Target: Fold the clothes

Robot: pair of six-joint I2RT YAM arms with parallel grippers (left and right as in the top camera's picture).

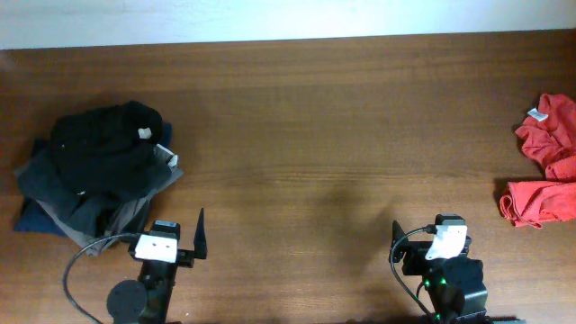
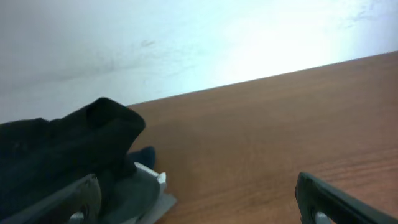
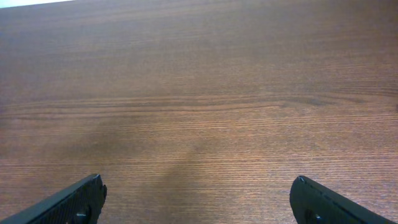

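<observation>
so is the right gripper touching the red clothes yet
Apart. The overhead view shows bare table between the right gripper and the red clothes at the table's edge; the right wrist view shows only wood between its open fingers.

Brown wood-grain table (image 1: 297,117); pale wall (image 2: 155,43) behind, brightly lit.

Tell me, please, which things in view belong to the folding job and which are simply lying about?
Belong to the job:
- pile of dark clothes, at the left of the table
- red clothes, at the right edge

Not part of the job:
- wooden table, which only carries the clothes
- pale wall behind it

No other loose items show.
</observation>
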